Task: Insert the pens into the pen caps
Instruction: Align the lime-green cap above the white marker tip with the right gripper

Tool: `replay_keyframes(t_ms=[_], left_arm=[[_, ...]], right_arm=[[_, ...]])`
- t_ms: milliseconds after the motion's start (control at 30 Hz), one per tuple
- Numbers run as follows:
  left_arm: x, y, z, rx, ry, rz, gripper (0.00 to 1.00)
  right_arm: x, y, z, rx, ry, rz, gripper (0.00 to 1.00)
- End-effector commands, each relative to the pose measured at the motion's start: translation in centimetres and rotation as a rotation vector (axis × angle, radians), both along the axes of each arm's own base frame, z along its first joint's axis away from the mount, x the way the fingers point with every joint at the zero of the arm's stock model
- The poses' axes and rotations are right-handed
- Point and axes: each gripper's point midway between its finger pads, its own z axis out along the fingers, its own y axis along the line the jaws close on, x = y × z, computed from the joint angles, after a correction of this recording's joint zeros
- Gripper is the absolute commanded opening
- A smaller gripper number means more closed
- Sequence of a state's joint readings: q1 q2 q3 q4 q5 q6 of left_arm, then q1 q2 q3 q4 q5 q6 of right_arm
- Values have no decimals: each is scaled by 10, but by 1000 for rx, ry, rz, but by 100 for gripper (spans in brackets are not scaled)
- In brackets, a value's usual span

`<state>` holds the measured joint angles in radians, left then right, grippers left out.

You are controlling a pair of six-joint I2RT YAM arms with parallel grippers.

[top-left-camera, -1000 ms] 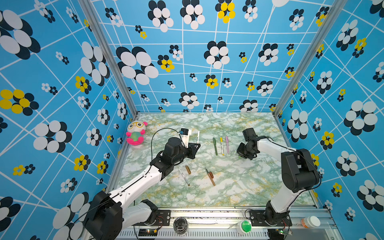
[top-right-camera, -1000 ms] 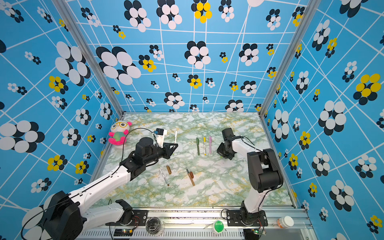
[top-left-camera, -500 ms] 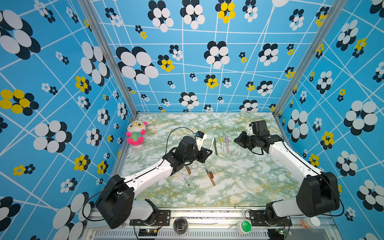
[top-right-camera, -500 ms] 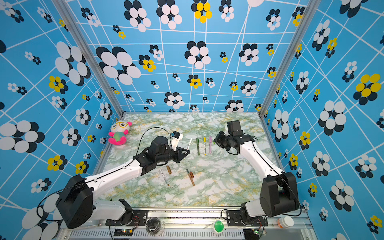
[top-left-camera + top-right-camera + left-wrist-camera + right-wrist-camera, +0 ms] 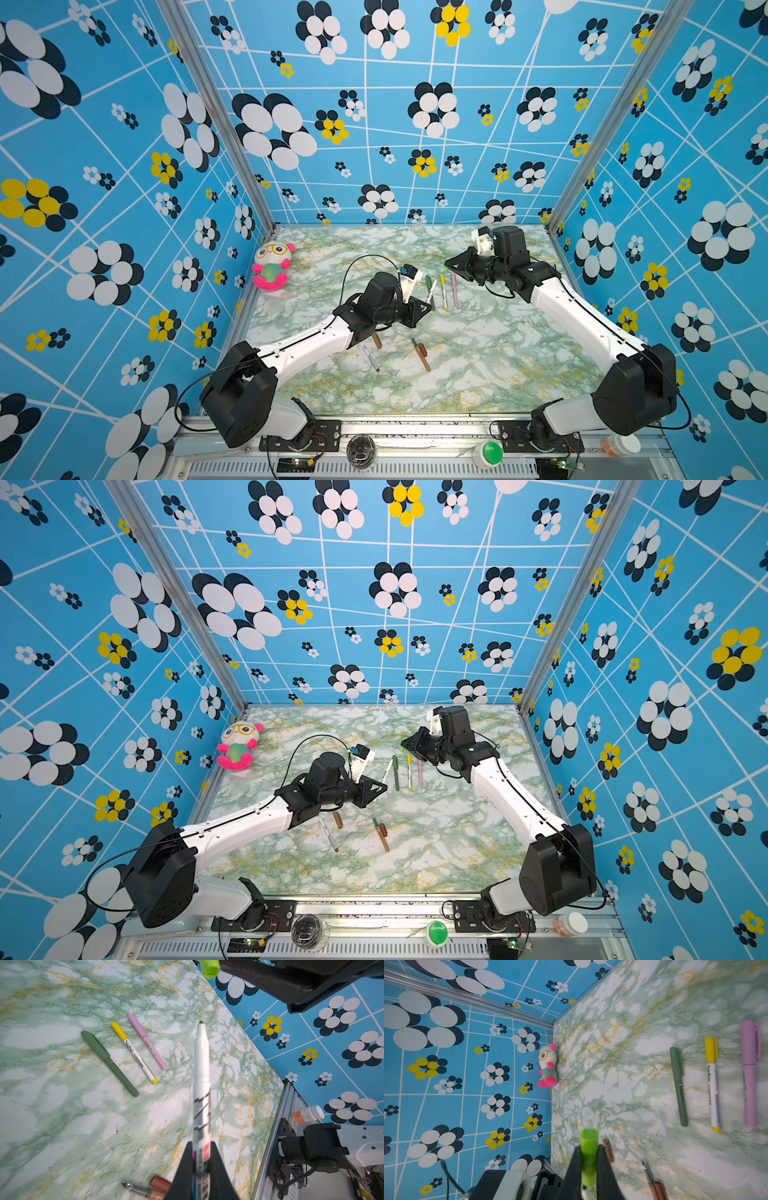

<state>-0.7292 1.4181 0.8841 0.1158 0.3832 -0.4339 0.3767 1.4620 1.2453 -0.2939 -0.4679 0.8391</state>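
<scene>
Both hands have come closer together over the middle of the counter (image 5: pixel 490 357) than they were a moment ago.

The left hand (image 5: pixel 201 1145) is squeezed shut on the white pen (image 5: pixel 201 1076), holding it near its back end. This pen is long, thin and round, white with black marks. It sticks straight out of the hand, up off the counter. Its dark pointy tip points away from the hand, toward the back wall and the lime cap (image 5: pixel 209 969). Tip and cap are near each other but not touching.

The right hand (image 5: pixel 589 1148) is squeezed shut on the lime cap, a short, smooth plastic tube. The cap pokes out past the fingers, and its far end looks hollow. It is up in the air, over the back part of the counter.

Three pens with caps on lie flat, side by side, between the two hands: a green pen (image 5: pixel 109 1062), a yellow pen (image 5: pixel 134 1052) with a white body, and a pink pen (image 5: pixel 146 1041). They run front to back, with the caps toward the back wall. The counter looks like green and white marble.
</scene>
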Motion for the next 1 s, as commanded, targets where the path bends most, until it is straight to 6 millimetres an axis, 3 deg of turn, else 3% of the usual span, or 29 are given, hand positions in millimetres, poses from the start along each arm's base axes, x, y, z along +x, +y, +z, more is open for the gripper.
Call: replay_keyframes(t_ms=[0, 400, 967], left_arm=[[-1, -8, 10, -13, -23, -31, 0], [1, -7, 13, -18, -31, -20, 0], [4, -2, 15, -18, -50, 19, 0]], right_arm=[[0, 12, 6, 25, -2, 27, 0], [-7, 23, -13, 7, 47, 56, 0], [-13, 22, -12, 2, 48, 61, 0]])
